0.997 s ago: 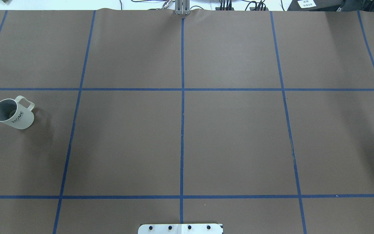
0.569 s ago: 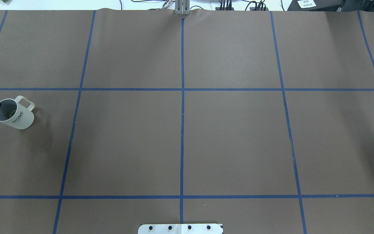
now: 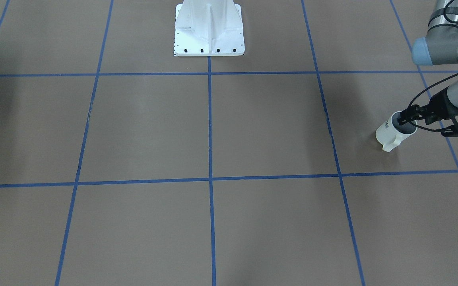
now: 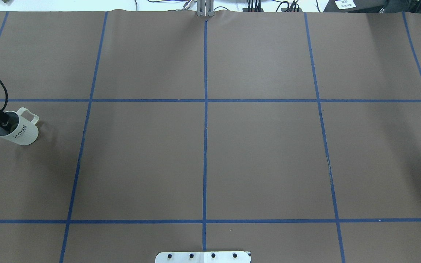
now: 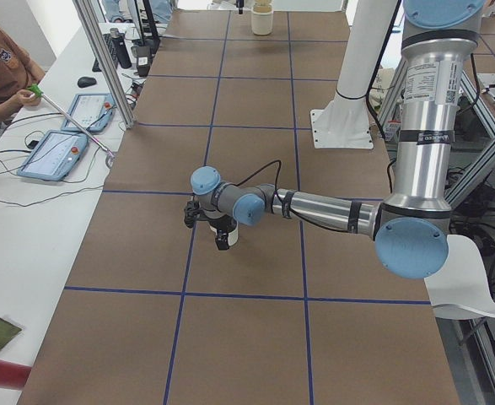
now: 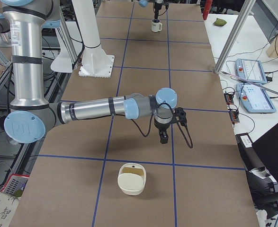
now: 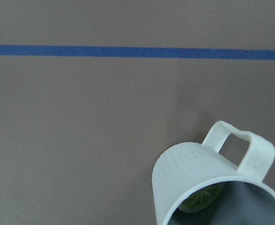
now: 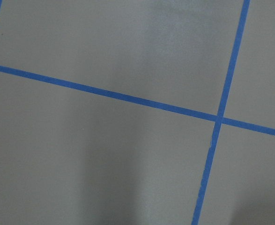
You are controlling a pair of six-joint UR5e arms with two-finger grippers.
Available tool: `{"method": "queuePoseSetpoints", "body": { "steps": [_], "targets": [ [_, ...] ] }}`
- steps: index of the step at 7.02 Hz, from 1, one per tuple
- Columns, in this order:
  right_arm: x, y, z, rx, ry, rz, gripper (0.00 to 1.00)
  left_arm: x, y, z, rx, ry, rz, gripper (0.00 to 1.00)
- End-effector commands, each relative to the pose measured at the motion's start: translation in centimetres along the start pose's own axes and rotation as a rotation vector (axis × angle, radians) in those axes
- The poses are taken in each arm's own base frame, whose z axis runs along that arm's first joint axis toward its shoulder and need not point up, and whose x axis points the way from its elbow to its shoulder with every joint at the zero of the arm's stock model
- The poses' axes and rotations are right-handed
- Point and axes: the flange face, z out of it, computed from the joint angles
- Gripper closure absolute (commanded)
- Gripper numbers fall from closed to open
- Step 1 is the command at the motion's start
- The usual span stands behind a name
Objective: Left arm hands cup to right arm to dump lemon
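White cup (image 4: 19, 130) stands upright near the table's (image 4: 261, 153) left end, the lemon (image 7: 200, 201) inside it and the left end effector (image 3: 406, 116) at its rim.
Left arm (image 5: 314, 207) stretches low and nearly level, wrist bent down; its fingers look parted over the cup's mouth, gripping nothing. Right arm (image 6: 96, 106) reaches out level, well apart from the cup, with its end effector (image 6: 163, 138) pointing straight down; it is wide open. A cream basket (image 6: 131, 178) sits near it.

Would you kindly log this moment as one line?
left gripper: at rim of upright white square-handled mug | yellow-green lemon: inside mug | right gripper: far from mug
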Motion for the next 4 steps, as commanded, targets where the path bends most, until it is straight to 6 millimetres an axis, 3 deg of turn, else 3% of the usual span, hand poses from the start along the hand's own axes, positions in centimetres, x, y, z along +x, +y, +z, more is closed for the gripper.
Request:
{"method": "queuePoseSetpoints", "body": {
  "steps": [1, 2, 4],
  "targets": [
    [-0.1, 0.0, 0.0, -0.001, -0.003, -0.001, 0.0, 0.8, -0.6, 0.0, 0.004, 0.005, 0.009, 1.0],
    [-0.3, 0.0, 0.0, -0.001, -0.021, -0.002, 0.0, 1.3, -0.8, -0.2, 0.004, 0.015, 0.015, 1.0],
    [-1.0, 0.4, -0.7, 0.014, -0.029, -0.016, 0.0, 6.3, -1.5, -4.4, 0.028, 0.06, 0.05, 1.0]
  ]
}}
